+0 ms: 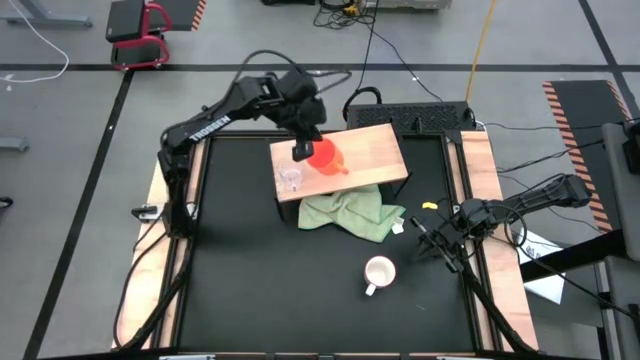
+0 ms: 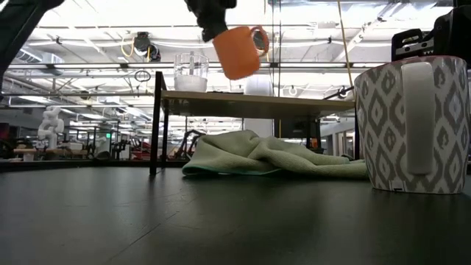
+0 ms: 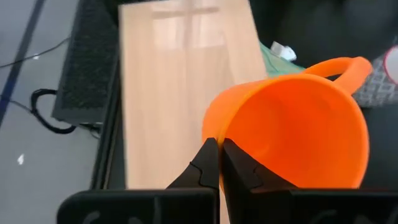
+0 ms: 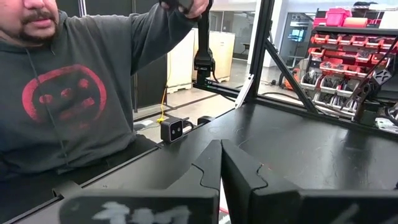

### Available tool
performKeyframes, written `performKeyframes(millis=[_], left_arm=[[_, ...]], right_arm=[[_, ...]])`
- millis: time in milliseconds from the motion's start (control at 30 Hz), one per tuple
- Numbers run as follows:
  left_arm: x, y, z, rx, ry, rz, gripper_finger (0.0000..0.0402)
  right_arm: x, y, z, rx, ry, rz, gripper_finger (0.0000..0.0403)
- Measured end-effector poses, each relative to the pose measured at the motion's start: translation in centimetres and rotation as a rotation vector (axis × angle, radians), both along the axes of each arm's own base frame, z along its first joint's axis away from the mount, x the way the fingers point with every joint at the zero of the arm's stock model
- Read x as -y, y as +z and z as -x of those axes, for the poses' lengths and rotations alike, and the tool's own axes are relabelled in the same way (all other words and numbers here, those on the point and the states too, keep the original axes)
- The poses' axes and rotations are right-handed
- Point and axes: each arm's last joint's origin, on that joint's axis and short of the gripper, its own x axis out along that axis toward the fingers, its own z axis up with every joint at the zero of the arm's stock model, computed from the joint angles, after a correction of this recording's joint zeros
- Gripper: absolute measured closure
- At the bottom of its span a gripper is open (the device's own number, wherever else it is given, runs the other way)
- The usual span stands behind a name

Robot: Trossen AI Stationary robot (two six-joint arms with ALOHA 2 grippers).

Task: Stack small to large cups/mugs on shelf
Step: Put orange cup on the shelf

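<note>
- Gripping the orange mug [image 3: 292,124] by its rim, the left gripper [image 1: 303,150] is holding it in the air above the shelf [image 1: 375,150]; fingers are pinched together on the mug wall, one inside and one outside.
- Mug is hanging tilted below the pincer, handle pointing away from it, mouth facing the wrist camera.
- Glass cup [image 1: 291,179] is standing upright on the shelf just beside the pincer, toward the robot's side of the board; it is sitting apart from the mug, not touching.
- White mug [image 1: 380,271] is sitting on the black table [image 1: 240,290], well away from the left pincer and nearer the right gripper [image 4: 221,163], past the green cloth [image 1: 350,212].
- Right gripper is waiting at the table's right edge, fingers together and holding nothing; a person in a grey hoodie [image 4: 74,93] is showing beyond it.
- Handling guess: orange mug is looking like light plastic, stiff, a bit slick; a thin rim pinch is letting it swing, so a grip on the wall opposite the handle is probably steadier.
- Glass cup is likely fragile and easy to tip; the mug is needing a slow, centred lowering.
- White mug is looking ceramic and heavier; rim near the handle is probably the best hold.
</note>
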Motion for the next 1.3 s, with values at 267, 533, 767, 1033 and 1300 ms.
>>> performKeyframes(millis=[267, 533, 767, 1033, 1300], left_arm=[[-0.3, -2.3, -1.8, -0.067, -0.048, -0.026, 0.0401], [-0.4, -2.5, -1.9, -0.075, -0.067, -0.044, 0.0401], [-0.3, -2.7, -1.6, -0.112, -0.08, -0.034, 0.0401], [0.0, -2.8, -1.6, -0.124, -0.098, -0.033, 0.0401], [0.0, -2.8, -1.6, -0.124, -0.105, -0.037, 0.0401]], right_arm=[[0.0, 0.0, 0.0, -0.001, 0.0, -0.001, 0.0403], [0.0, 0.0, 0.0, 0.005, 0.0, 0.007, 0.0403], [0.0, 0.0, 0.0, 0.004, 0.0, 0.006, 0.0403], [0.0, 0.0, 0.0, 0.003, 0.0, 0.005, 0.0403], [0.0, 0.0, 0.0, -0.002, 0.0, -0.001, 0.0403]])
